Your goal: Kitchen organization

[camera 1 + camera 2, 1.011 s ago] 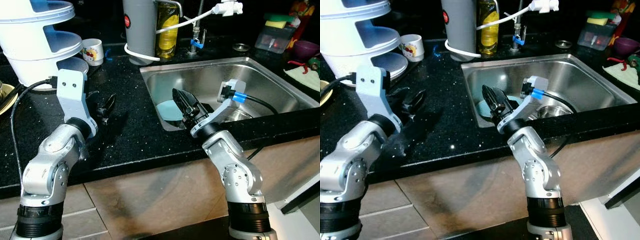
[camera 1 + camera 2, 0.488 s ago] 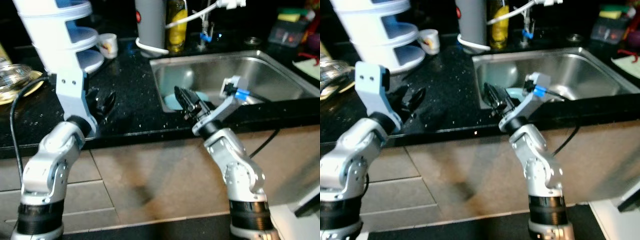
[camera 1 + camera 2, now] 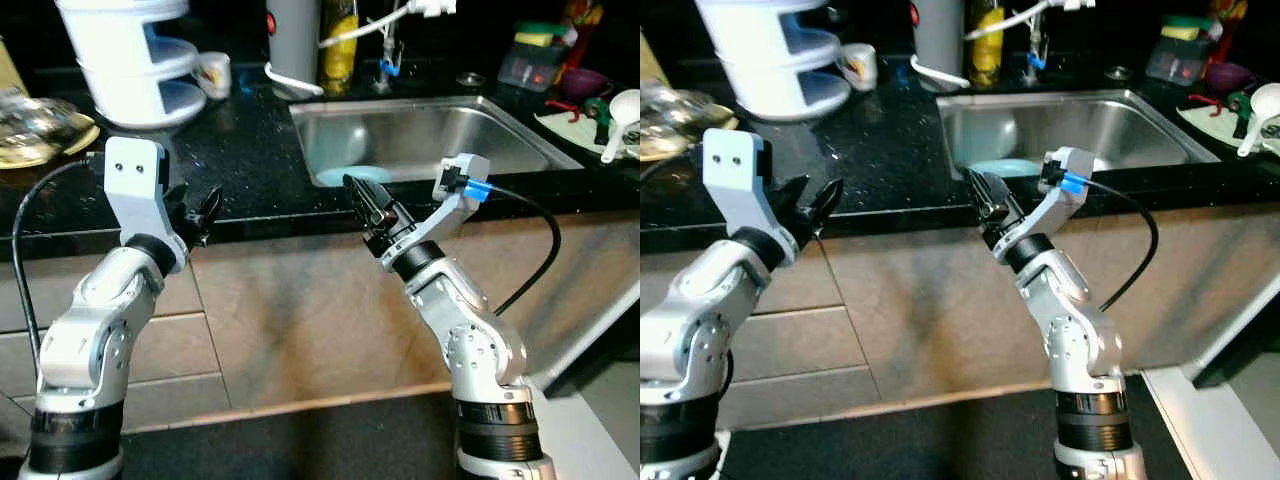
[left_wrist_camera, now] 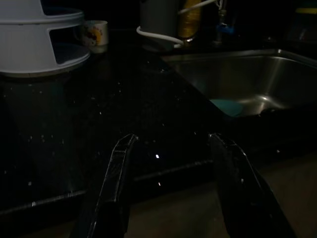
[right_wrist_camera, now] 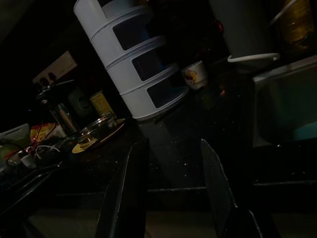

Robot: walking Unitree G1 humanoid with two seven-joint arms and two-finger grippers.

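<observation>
A black, speckled stone countertop [image 3: 250, 150] runs across the scene above pale tan cabinet fronts [image 3: 300, 310], with a stainless-steel sink basin [image 3: 430, 135] set into it. Inside the basin, against its near left wall, lies a light-blue round plate [image 3: 350, 176]. The left gripper [image 3: 200, 212] is held in the air at the front edge of the counter, well to the left of the sink; its two long black fingers [image 4: 116, 168] are spread wide apart with nothing between them. The right gripper [image 3: 368, 205] hangs just in front of the counter edge, near the sink's left front corner; its fingers [image 5: 133, 183] are likewise parted and empty, and point away toward the counter's left end. At the back left of the counter stands a white tiered plastic rack with blue shelves [image 3: 130, 60], and just beside it a small white mug with a coloured print [image 3: 212, 72]. A shallow glass bowl on a yellow plate [image 3: 40, 125] sits at the far left. Behind the sink stand a grey cylindrical appliance with a white cord around its base [image 3: 292, 40], a bottle of yellow liquid [image 3: 340, 40] and a tap [image 3: 385, 45]. To the right of the sink are a clear container holding a yellow-green sponge [image 3: 535, 60] and a white ladle [image 3: 622, 110].
</observation>
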